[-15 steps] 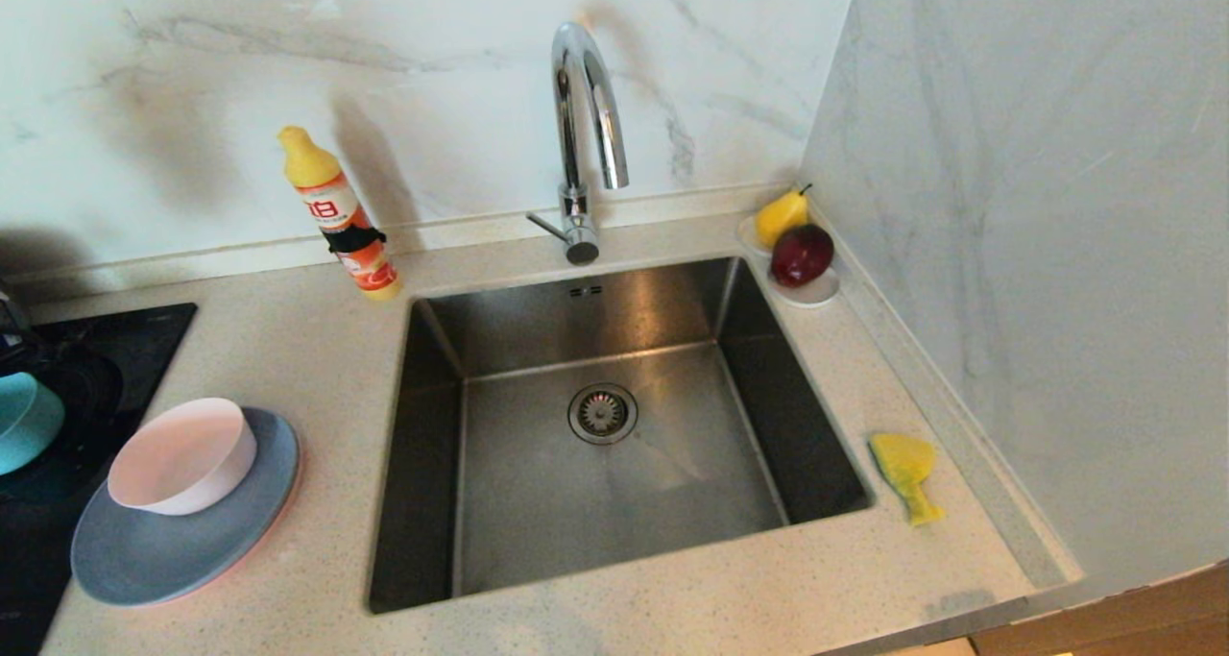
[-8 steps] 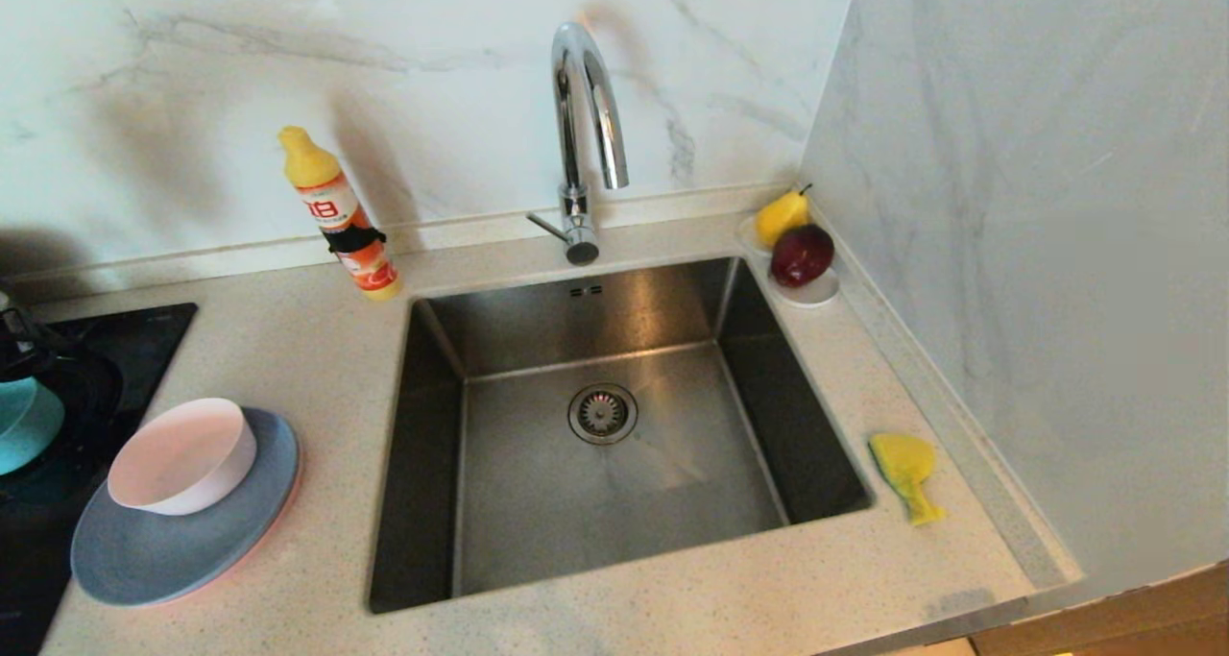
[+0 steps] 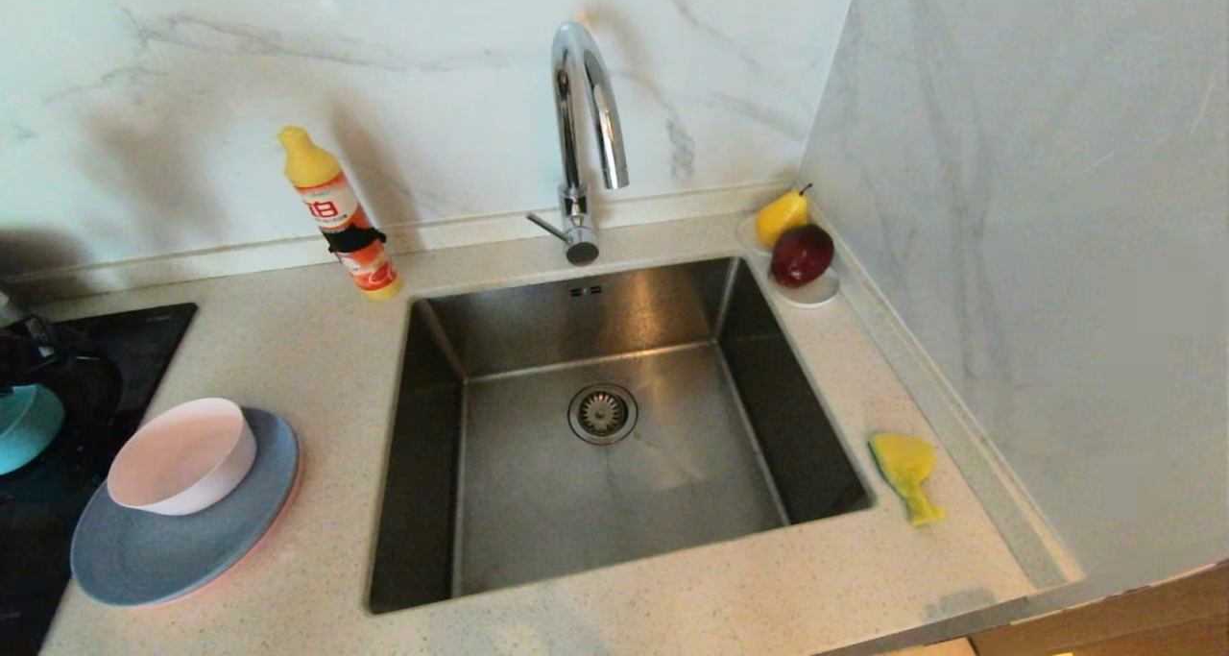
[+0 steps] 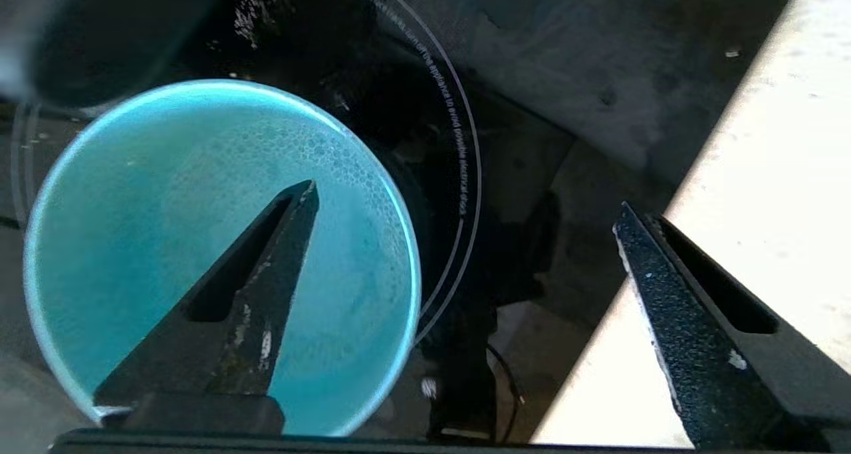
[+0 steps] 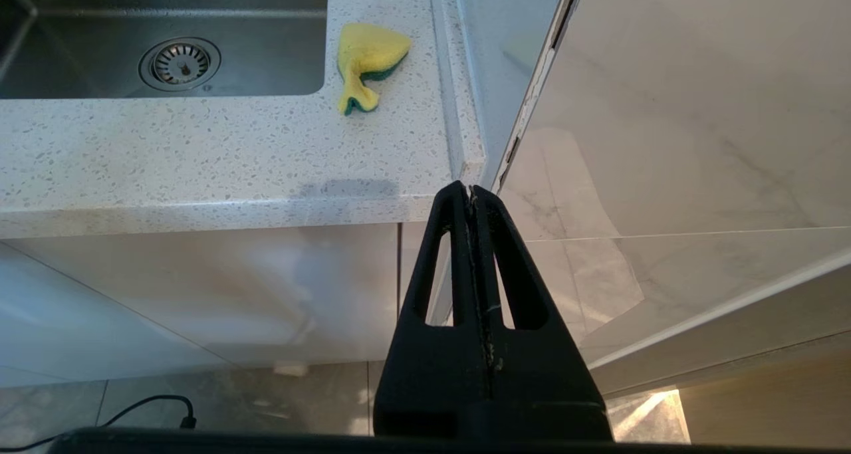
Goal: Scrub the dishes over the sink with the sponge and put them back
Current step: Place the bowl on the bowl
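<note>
Teal bowl (image 4: 219, 254) sits on the black glass cooktop (image 4: 532, 108), filling the lower left of the left wrist view, with the left gripper (image 4: 465, 208) above it, its two fingers spread wide and holding nothing. In the head view that bowl (image 3: 24, 427) shows only at the far left edge. Just right of it a pale pink-white bowl (image 3: 182, 454) rests on the grey-blue plate (image 3: 144, 555), which lies on a salmon-pink plate showing only as a thin rim. Centre frame is the stainless-steel sink (image 3: 614, 425), with its chrome tap (image 3: 581, 128) behind. The yellow sponge (image 3: 905, 473) lies on the speckled countertop (image 3: 672, 608) right of the basin. The right gripper (image 5: 473, 198) hangs above the counter edge, fingers pressed together.
</note>
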Motion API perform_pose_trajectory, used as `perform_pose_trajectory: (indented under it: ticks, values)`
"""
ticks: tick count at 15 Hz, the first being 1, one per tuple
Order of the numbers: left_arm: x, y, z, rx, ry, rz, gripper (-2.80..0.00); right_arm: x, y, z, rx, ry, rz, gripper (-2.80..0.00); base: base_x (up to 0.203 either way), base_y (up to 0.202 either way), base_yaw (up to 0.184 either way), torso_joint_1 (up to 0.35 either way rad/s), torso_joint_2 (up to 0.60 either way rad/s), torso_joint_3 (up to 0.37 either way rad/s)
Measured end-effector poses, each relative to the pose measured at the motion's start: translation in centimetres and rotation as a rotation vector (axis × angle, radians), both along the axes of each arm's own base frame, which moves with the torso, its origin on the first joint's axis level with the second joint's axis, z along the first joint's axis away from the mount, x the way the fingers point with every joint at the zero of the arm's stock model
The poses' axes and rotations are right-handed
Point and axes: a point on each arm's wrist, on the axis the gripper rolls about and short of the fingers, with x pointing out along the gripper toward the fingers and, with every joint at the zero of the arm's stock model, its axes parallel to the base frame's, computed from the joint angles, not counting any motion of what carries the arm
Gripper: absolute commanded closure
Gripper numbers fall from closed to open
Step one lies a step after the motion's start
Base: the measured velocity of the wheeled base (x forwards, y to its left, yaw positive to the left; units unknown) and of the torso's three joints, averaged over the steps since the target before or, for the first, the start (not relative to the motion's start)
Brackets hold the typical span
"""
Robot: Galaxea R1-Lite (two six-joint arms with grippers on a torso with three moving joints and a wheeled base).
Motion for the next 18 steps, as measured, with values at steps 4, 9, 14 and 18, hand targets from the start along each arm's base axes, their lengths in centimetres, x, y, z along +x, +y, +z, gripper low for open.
perform_pose_trajectory:
  ticks: [4,9,14,18]
  values:
    - [0.7,0.6,-1.2,-0.013,0.011,0.000,-2.80,0.0,0.0,0.0,0.000,0.000,0.000,0.00,0.000,0.000,0.000,0.000,0.00,0.000]
    - [0.8,0.7,-2.5,-0.046,0.044,0.003,0.00,0.0,0.0,0.0,0.000,0.000,0.000,0.00,0.000,0.000,0.000,0.000,0.00,0.000]
    - [0.5,0.4,-2.6,-0.078,0.071,0.003,0.00,0.0,0.0,0.0,0.000,0.000,0.000,0.00,0.000,0.000,0.000,0.000,0.00,0.000]
    - [0.1,0.0,-2.1,-0.096,0.080,0.009,0.00,0.0,0.0,0.0,0.000,0.000,0.000,0.00,0.000,0.000,0.000,0.000,0.00,0.000]
